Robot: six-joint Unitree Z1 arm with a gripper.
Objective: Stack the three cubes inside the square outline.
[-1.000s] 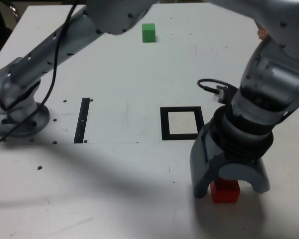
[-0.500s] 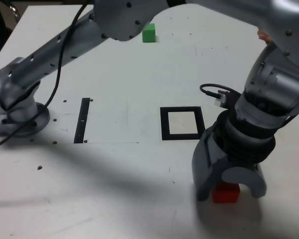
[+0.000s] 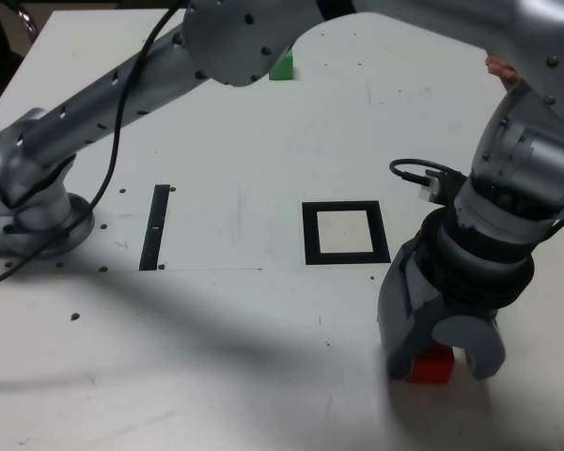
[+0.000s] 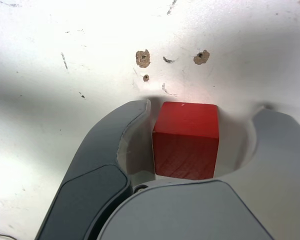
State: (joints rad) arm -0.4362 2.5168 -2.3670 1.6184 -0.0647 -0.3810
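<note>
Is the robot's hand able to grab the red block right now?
Probably yes. The hand is already down around the red block, one finger on each side, open, with nothing between them and the block. It only has to squeeze.

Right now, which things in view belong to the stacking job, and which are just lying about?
Job: red cube between the gripper jaws; green cube; square outline.
Lying about: thin black strip; table screw holes.

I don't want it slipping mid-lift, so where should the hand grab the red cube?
Grip the red cube on its two opposite flat side faces, coming straight down from above. It sits square on the table, and the hand already straddles it, jaws open.
</note>
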